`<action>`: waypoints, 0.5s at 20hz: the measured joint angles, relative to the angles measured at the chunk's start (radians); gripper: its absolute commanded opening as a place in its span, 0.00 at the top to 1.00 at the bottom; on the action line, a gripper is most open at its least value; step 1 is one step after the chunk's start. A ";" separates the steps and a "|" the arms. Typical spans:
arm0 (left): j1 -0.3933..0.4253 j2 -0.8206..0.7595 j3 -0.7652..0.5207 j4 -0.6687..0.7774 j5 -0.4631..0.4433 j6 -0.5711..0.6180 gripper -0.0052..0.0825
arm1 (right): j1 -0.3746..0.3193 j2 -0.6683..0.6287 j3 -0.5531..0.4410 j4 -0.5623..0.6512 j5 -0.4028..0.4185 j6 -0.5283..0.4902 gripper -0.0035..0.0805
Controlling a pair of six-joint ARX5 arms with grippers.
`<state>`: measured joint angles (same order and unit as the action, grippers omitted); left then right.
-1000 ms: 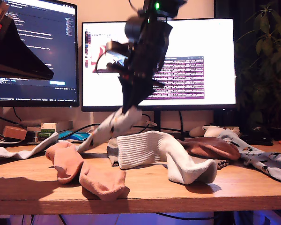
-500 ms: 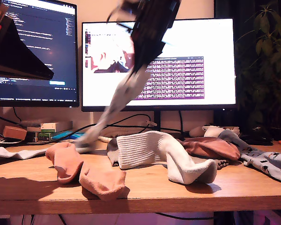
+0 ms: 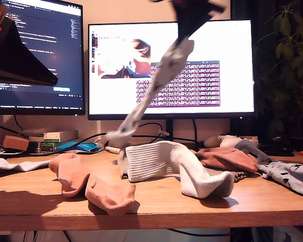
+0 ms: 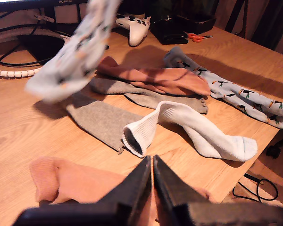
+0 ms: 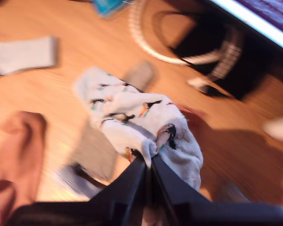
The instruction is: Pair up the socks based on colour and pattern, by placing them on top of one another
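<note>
My second gripper (image 5: 148,162) is pinching the cuff of a pale printed sock (image 3: 156,88), with the jaws closed tight on the fabric. In the exterior view this sock is hanging in the air in front of the monitor (image 3: 227,65), slanted down toward the exterior view's left, and its lower end is just above the table (image 3: 156,204); the picture is blurred there, so I cannot tell if the toe is touching anything. My first gripper (image 4: 152,162) is hovering over the table with its jaws pressed together and nothing between them. Below it a white ribbed sock (image 4: 193,129) is lying partly on a grey sock (image 4: 101,117). A salmon-pink sock (image 4: 153,77) is lying behind them, and another salmon-pink sock (image 3: 91,181) is lying nearer the table's front edge. A second printed sock (image 4: 231,92) is lying flat, at the exterior view's right.
</note>
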<state>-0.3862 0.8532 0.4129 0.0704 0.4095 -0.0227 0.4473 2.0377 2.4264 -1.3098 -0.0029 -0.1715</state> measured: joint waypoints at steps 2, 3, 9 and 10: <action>0.000 0.000 0.000 0.000 0.000 0.000 0.96 | -0.032 -0.024 0.000 -0.041 0.034 0.019 0.97; 0.000 0.000 0.000 0.000 0.000 0.000 0.96 | -0.054 -0.036 0.000 -0.050 0.044 0.032 0.97; 0.000 0.000 0.000 0.000 0.000 0.000 0.96 | -0.133 -0.107 0.000 -0.053 0.143 0.082 0.97; 0.000 0.000 0.000 0.000 0.000 0.000 0.96 | -0.134 -0.122 0.000 -0.053 0.153 0.082 0.97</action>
<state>-0.3862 0.8532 0.4129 0.0704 0.4095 -0.0227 0.3138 1.9160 2.4264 -1.3632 0.1497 -0.0898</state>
